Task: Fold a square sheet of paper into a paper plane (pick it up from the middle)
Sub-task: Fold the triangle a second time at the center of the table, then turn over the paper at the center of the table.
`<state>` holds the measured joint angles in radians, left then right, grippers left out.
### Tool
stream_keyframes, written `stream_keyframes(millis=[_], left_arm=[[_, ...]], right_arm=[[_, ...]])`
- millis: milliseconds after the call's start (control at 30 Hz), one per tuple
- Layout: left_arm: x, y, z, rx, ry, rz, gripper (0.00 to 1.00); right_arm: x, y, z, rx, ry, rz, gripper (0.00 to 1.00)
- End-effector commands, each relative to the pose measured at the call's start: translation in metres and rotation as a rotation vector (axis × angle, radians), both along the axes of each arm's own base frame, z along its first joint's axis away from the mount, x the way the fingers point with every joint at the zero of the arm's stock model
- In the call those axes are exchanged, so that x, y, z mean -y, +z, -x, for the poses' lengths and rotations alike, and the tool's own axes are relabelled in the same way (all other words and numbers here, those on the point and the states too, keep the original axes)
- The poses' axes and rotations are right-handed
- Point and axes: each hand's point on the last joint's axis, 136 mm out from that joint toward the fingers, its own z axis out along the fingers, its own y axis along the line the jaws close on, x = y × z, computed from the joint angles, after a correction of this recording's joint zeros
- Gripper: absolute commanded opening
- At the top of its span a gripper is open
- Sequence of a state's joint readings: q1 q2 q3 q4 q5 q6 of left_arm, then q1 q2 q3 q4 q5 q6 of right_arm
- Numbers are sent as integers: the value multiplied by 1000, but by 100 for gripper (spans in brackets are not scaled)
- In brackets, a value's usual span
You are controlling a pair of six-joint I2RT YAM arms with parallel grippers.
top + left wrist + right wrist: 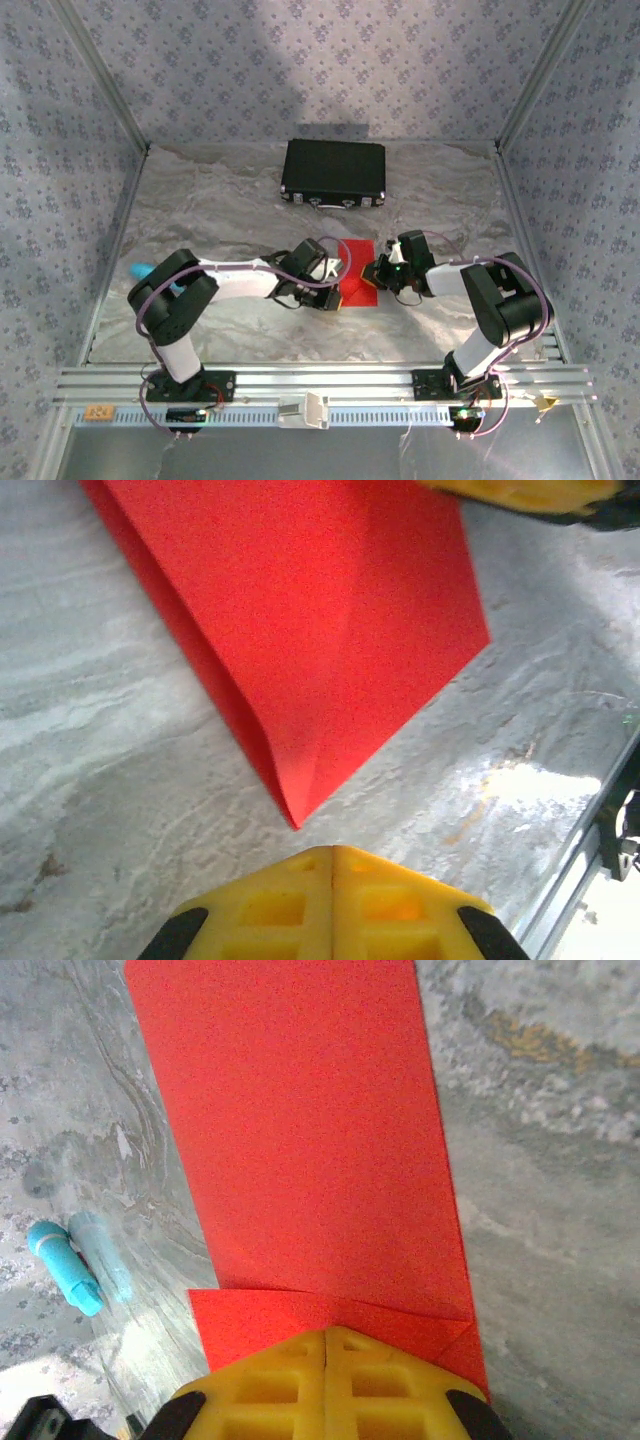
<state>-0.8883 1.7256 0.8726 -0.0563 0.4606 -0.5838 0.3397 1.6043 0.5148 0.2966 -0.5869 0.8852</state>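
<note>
Square sheet of paper (pixel 358 270) and its table (pixel 220 220): the red sheet is lying flat on the grey marbled surface, in the middle, between the two grippers.
Black case (pixel 333 172): it is sitting closed at the far side of the table, well apart from the paper.
Left gripper (pixel 333 865): its yellow fingers are pressing together with nothing between them, pointing at the paper's sharp folded corner and stopping just short of it.
Right gripper (pixel 327 1345): its yellow fingers are also meeting tightly, hanging over the paper's right side; whether they are touching the paper I cannot tell.
Folds in the square sheet of paper: one side is lying doubled over along a long crease, and small triangular flaps are showing at the edge under the right gripper.
Turquoise object (pixel 65 1265): it is lying on the table near the left arm, well apart from the paper.
</note>
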Motion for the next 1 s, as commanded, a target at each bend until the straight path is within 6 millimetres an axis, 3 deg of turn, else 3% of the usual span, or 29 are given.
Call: stream_keyframes(millis=[0,133,367,633,967], left_arm=[[15,33,-17,96,-5,71,6],[28,46,-39,128,6,101,6],[36,33,-68,106,26,76,8],[36,4,-73,61,11,23,8],[16,-28,-62,33,16,-60,7]], right_arm=[[-6,21,-9,45,44,-16,0],[4,38,-11,80,31,53,1],[26,35,16,27,-67,99,6],[38,27,49,-12,-139,142,11],[33,23,66,-54,-96,142,21]])
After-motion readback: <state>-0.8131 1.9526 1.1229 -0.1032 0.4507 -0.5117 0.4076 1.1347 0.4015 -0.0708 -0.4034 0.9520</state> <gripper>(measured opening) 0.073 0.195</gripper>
